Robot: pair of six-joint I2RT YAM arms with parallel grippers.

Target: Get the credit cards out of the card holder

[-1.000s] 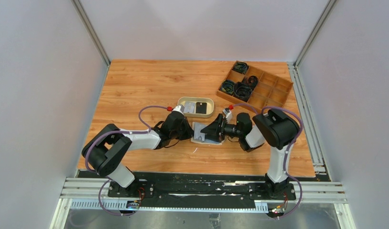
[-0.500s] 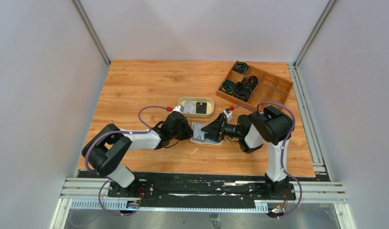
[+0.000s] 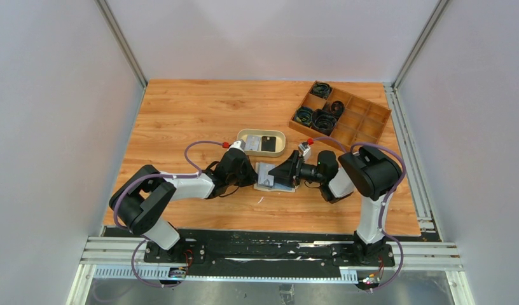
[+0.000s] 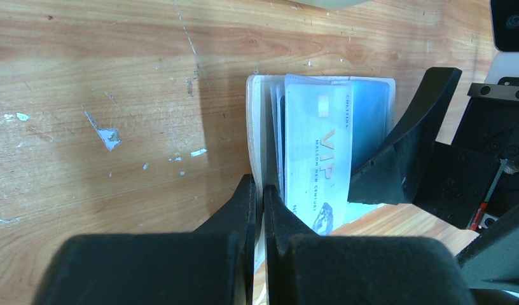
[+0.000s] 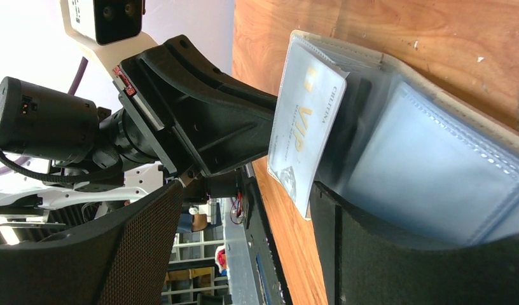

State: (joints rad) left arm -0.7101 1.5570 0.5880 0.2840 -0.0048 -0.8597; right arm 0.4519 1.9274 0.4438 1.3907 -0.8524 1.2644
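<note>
**Hidden or unclear.** From above, the holder (image 3: 264,178) was mostly covered by my two grippers, and the card's print could not be made out there. In the left wrist view the card (image 4: 317,152) showed pale blue with "VIP" print. Its near end was cut off behind my left fingers, and the smaller print was unreadable. I could not tell whether more cards sat in the clear pockets behind it. In the right wrist view the holder's far leaf ran out of frame.

**Position.** The holder lay open on the table (image 3: 180,114), just on the near side of the dish (image 3: 276,132) and well apart from the tray (image 3: 362,127). The card stood partway out of a pocket.

**Jaws.** My left gripper (image 3: 252,176) was pinched on the edge of the holder's cream outer leaf. My right gripper (image 3: 284,173) stood wide and held nothing. The card rose between its fingers, and one finger lay against the clear pocket leaves.

**Arm pose.** Both my forearms lay low over the table, pointing inward, with the wrists facing each other across the holder.
</note>
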